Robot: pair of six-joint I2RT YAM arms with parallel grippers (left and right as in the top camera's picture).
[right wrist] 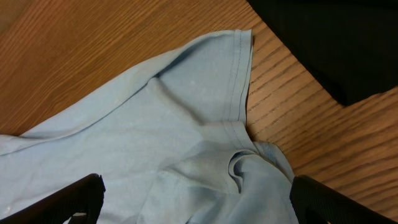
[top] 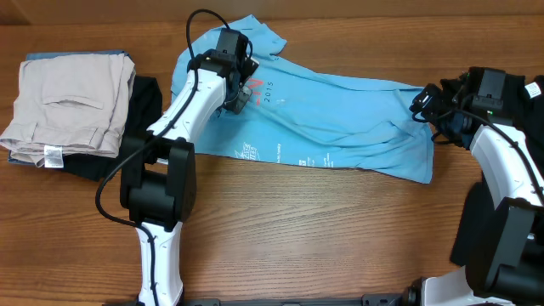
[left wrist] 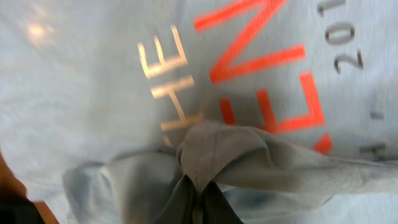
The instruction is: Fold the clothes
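The light blue T-shirt [top: 340, 119] lies spread across the back of the table, print side up, with red and dark lettering near its left end. My left gripper [top: 240, 92] is shut on a bunched fold of the T-shirt [left wrist: 217, 149] over the red and white letters. My right gripper [top: 427, 104] is open at the shirt's right end. In the right wrist view its fingers [right wrist: 196, 199] straddle a rumpled corner of the T-shirt [right wrist: 186, 112] without touching it.
A folded stack of beige trousers [top: 68, 102] sits at the back left on dark cloth [top: 140, 110]. A black item [right wrist: 336, 43] lies beyond the shirt's right edge. The wooden table [top: 323, 238] runs along the front.
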